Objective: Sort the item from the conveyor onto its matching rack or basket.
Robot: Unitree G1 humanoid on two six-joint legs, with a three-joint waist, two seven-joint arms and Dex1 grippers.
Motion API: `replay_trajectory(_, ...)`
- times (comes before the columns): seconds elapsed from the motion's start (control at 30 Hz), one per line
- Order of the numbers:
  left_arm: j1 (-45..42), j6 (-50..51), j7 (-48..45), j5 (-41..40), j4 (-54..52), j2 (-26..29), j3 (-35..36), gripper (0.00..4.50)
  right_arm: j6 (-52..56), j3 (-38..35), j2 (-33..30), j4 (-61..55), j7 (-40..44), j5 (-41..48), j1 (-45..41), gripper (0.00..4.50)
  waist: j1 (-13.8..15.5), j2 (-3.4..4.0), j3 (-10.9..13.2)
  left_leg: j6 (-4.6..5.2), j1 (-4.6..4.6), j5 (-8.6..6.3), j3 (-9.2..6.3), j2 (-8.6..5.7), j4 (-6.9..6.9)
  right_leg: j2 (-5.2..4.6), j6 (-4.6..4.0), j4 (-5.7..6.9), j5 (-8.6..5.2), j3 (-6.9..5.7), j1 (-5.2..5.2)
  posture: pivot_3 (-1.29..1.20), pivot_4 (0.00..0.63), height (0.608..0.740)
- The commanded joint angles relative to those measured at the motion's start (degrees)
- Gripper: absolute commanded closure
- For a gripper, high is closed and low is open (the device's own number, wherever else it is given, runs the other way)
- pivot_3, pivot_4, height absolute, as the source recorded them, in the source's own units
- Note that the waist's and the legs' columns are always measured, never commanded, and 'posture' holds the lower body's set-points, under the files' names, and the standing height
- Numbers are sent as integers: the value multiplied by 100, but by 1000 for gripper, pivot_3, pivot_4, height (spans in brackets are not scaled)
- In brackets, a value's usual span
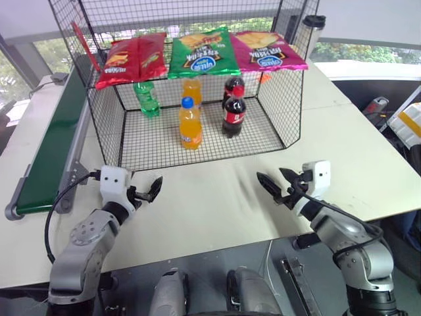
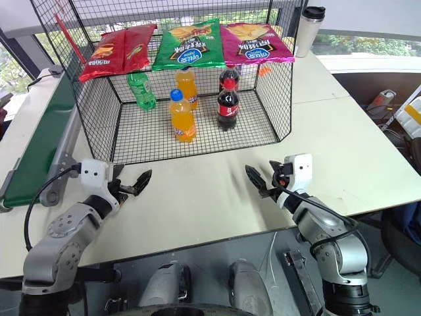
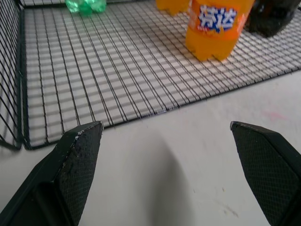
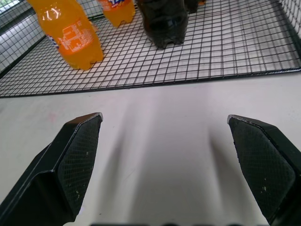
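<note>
The green soda bottle stands upright on the mesh floor of the black wire cage, in its back left corner, its cap hidden behind a red chip bag. The dark green conveyor belt runs along the table's left side with nothing on the stretch I see. My left gripper hovers open over the white table just in front of the cage's open front left corner. My right gripper is open too, in front of the cage's right corner. Neither holds anything, as the left wrist view and right wrist view confirm.
Two orange soda bottles and two cola bottles stand mid-cage. Red, green and pink chip bags lie across an upper shelf. A lidded tumbler stands behind the cage's right corner. Bare white table lies between the grippers.
</note>
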Motion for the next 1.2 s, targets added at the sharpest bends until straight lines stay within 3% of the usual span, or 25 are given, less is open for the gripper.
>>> replay_trajectory(0.03, 29, -141, -12, 9, -213, 7, 59, 0, -76, -41, -27, -95, 28, -24, -44, 85, 0, 0, 0, 0, 0, 0, 0, 0, 0, 0, 0, 0, 0, 0, 0, 0, 150, 740)
replay_trajectory(1.0, 154, 65, -125, -74, -358, 42, -35, 0, -259, 177, -310, -141, 696, -235, 31, 85, 2, 0, 0, 0, 0, 0, 0, 0, 0, 0, 0, 1, 0, 1, 0, 0, 150, 740)
replay_trajectory(1.2, 117, 128, -112, -68, -542, 179, 101, 0, -760, 609, -783, -183, 1175, -859, 30, 85, 2, 0, 0, 0, 0, 0, 1, -1, 1, 0, 0, 0, 0, 1, 0, 0, 150, 740)
